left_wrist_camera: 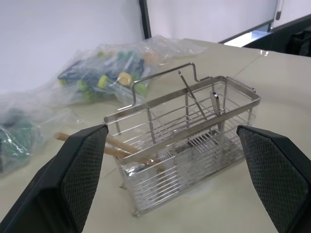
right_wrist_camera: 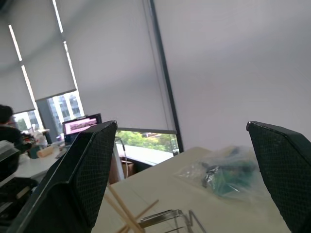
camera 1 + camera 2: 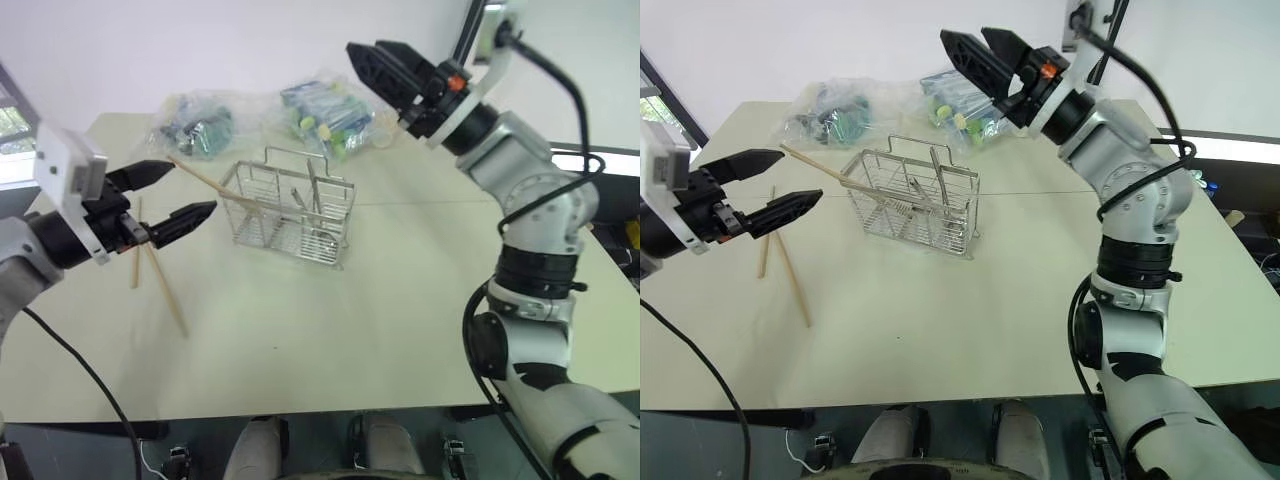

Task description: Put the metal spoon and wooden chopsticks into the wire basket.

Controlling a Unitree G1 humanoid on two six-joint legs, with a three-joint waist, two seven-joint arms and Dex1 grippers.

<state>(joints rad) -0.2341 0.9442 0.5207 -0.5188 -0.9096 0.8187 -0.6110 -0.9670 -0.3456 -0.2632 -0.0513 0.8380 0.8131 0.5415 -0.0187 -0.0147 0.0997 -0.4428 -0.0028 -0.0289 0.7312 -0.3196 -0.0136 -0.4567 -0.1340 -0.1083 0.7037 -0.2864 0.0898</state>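
The wire basket stands in the middle of the pale table. Wooden chopsticks lean in its left end, their tips sticking out to the left. Two more chopsticks lie flat on the table left of the basket. The metal spoon's thin handle stands slanted inside the basket. My left gripper is open and level, just left of the basket, above the loose chopsticks. My right gripper is open and empty, raised high behind the basket and pointing up and left.
Two crinkled clear plastic bags of small items lie at the back of the table behind the basket. The table's near edge runs across the front. A person sits at a desk far off.
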